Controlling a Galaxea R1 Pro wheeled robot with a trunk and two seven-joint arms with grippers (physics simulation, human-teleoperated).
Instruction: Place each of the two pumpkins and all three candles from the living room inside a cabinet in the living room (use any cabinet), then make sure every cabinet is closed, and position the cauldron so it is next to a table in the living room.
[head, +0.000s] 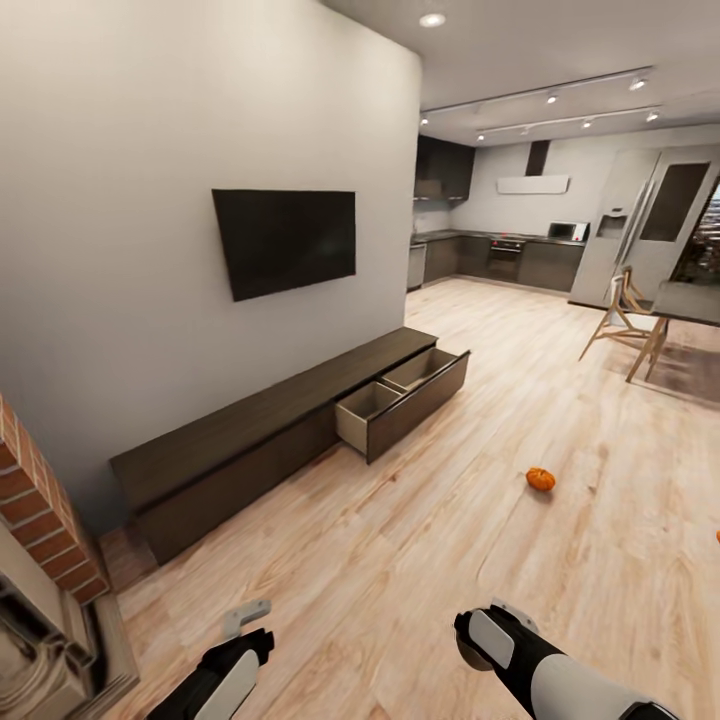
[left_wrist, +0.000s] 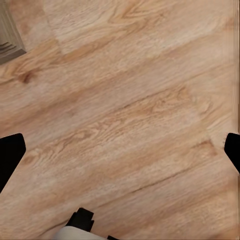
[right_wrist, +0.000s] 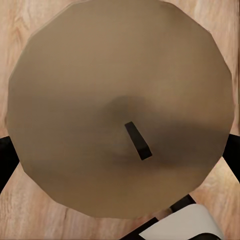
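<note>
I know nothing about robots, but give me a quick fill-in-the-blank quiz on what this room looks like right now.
1. The dark cabinet has one drawer standing ___.
2. An orange pumpkin lies on the wooden ___.
3. A black television hangs on the ___ above the cabinet.
Missing words: open; floor; wall.

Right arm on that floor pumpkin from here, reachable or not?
Probably not. The pumpkin lies on open floor well ahead of the right gripper, which already seems to hold a round, stemmed object between its jaws. Nothing blocks the path, but the base likely needs to move closer.
</note>
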